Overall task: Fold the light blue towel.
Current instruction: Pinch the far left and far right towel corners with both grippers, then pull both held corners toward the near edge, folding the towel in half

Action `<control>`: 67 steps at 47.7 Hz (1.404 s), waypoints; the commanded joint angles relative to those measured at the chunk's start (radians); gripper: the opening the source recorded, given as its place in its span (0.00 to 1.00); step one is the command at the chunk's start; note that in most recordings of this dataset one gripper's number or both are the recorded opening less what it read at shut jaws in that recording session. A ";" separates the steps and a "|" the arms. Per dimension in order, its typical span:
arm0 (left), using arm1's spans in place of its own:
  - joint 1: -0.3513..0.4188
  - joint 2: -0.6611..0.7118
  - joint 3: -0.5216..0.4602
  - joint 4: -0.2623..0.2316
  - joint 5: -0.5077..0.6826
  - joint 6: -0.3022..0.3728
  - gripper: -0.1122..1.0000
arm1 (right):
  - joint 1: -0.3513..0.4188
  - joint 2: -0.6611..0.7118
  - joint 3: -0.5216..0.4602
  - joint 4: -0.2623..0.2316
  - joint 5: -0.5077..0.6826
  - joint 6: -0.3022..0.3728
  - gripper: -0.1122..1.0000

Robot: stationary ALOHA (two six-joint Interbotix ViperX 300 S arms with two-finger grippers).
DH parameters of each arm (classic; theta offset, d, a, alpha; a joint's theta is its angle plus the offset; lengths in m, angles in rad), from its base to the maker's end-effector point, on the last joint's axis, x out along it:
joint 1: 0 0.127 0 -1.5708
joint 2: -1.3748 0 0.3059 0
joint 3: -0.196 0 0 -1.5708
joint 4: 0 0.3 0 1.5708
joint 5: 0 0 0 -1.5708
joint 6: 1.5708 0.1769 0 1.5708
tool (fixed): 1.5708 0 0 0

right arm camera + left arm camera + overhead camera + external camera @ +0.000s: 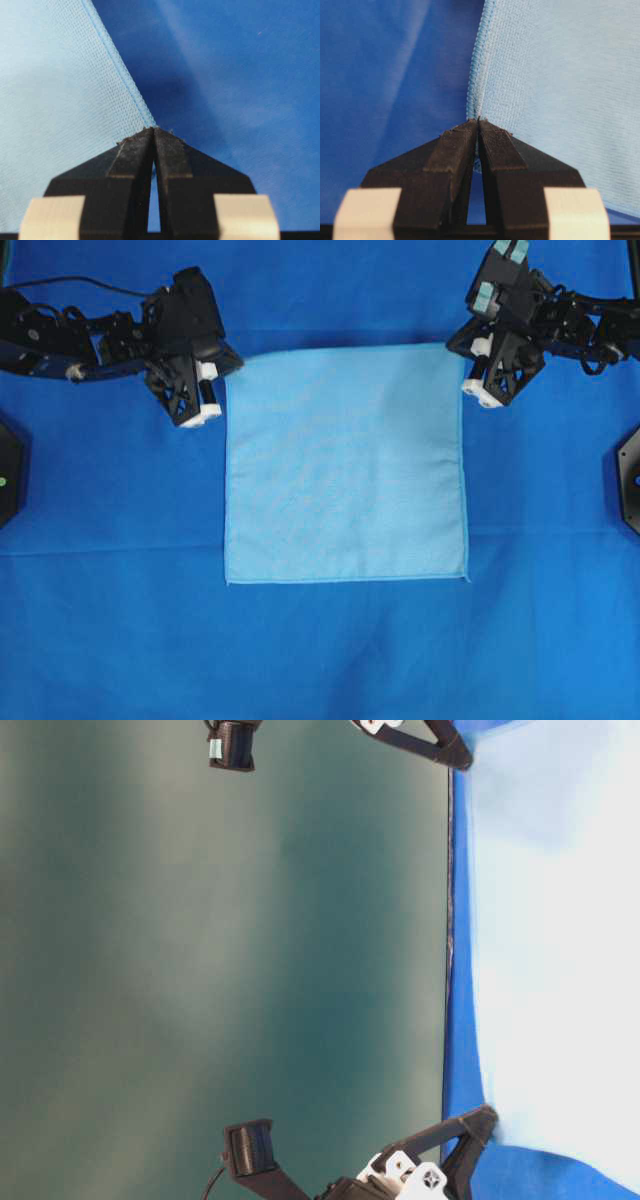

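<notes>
Left fingers (478, 131) and right fingers (153, 139) pinch far corners of square light blue towel (345, 465).

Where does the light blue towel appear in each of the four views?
Overhead: light blue towel in the centre, between both grippers.
Table-level: pale area at right.
Left wrist: upper right, corner pinched.
Right wrist: left side, corner pinched.
Shared landmark: deep blue sheet beneath.

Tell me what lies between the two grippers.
In the overhead view, the light blue towel spans the whole stretch from the left gripper to the right gripper; each grips a far corner. Nothing else lies there.
</notes>
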 commanded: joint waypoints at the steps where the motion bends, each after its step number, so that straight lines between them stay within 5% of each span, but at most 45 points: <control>1: -0.037 -0.028 -0.012 -0.002 0.003 -0.006 0.12 | 0.041 -0.029 -0.005 0.017 0.018 0.014 0.10; 23: -0.356 -0.043 -0.011 -0.003 0.129 -0.028 0.12 | 0.408 -0.095 0.032 0.041 0.117 0.249 0.10; 39: -0.549 -0.034 -0.025 -0.003 0.132 -0.215 0.12 | 0.621 -0.083 0.029 0.043 0.118 0.408 0.10; 48: -0.629 -0.015 -0.052 -0.003 0.132 -0.287 0.12 | 0.687 -0.066 0.017 0.041 0.117 0.472 0.10; 67: -0.652 0.011 -0.092 -0.003 0.140 -0.285 0.12 | 0.709 -0.044 0.003 0.040 0.087 0.485 0.11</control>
